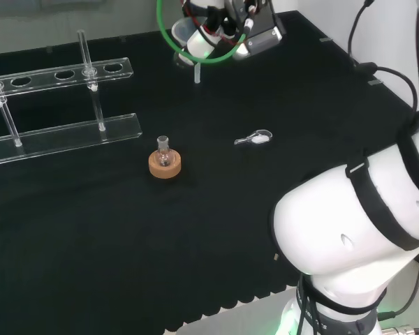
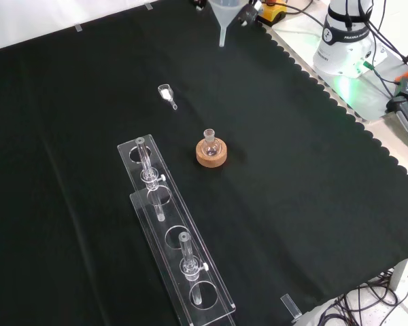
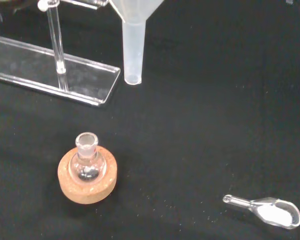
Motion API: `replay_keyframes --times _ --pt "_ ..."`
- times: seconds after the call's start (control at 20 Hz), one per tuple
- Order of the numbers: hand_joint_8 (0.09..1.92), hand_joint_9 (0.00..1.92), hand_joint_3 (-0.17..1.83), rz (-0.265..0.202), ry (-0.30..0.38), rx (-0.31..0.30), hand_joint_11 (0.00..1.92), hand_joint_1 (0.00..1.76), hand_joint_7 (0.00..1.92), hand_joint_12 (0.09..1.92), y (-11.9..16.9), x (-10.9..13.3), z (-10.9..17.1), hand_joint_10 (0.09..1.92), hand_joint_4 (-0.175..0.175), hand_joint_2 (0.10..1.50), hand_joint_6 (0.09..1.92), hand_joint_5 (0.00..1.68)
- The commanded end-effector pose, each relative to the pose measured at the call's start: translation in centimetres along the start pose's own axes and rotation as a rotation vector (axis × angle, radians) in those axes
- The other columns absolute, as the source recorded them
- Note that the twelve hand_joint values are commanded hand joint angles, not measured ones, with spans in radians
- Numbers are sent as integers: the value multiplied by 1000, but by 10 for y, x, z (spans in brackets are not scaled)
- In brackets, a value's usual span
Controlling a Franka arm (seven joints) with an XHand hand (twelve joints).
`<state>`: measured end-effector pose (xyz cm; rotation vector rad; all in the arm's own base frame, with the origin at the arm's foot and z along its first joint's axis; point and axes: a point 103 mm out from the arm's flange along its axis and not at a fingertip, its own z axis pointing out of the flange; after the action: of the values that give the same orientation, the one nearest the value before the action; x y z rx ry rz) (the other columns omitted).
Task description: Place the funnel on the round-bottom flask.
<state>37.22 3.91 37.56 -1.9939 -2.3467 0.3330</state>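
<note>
In the head view, the black and white hand [image 1: 220, 31] is at the far side of the desk [image 1: 216, 230], which is covered with black cloth. The hand carries a translucent white plastic funnel [image 1: 194, 50] with its stem pointing down, above the cloth. The fingers seem to be closed around the funnel's cone, but I cannot see this clearly. A small clear glass round-bottom flask [image 1: 163, 155] stands upright in a round cork ring [image 1: 164, 165] near the middle of the desk, well apart from the funnel. To the right of it lies a small clear scoop [image 1: 255, 138] with white powder. At the left stands a clear plastic test-tube rack [image 1: 56, 112].

In the front view, the funnel [image 2: 223, 17] hangs at the far edge, with its stem down. The flask [image 2: 209, 141] in the cork ring [image 2: 211, 154] is nearer, in the middle. The scoop [image 2: 166, 94] lies between them, a little to the left. The rack [image 2: 173, 244] with tubes is near, at the left.

In the wrist view, the funnel's stem [image 3: 133, 47] is close and large. The flask [image 3: 87, 162] sits in the cork ring [image 3: 87, 180], its neck open and upright. The scoop [image 3: 270, 212] lies apart from it on the cloth.
</note>
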Motion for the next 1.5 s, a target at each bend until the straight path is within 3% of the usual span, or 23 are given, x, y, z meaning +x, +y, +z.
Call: replay_keyframes --times 0.05,0.5,0.7,0.85,1.2,1.5 --pt "1655 1490 908 -15 15 18 1906 923 1061 1309 27 30 32 1434 -175 623 1628 698" --pt "1656 1486 916 -56 57 30 1908 929 1058 1309 54 52 63 1432 -175 625 1633 700" --pt "1656 1485 918 -88 52 58 1909 932 1058 1309 70 64 86 1432 -175 625 1635 702" --pt "1657 1486 920 -128 69 45 1909 933 1058 1309 88 70 98 1432 -175 626 1638 703" --pt "1660 1485 926 -163 61 57 1910 933 1060 1310 110 68 110 1433 -175 627 1652 706" --pt "1661 1485 929 -141 79 88 1911 933 1062 1312 118 45 128 1434 -175 626 1659 706"
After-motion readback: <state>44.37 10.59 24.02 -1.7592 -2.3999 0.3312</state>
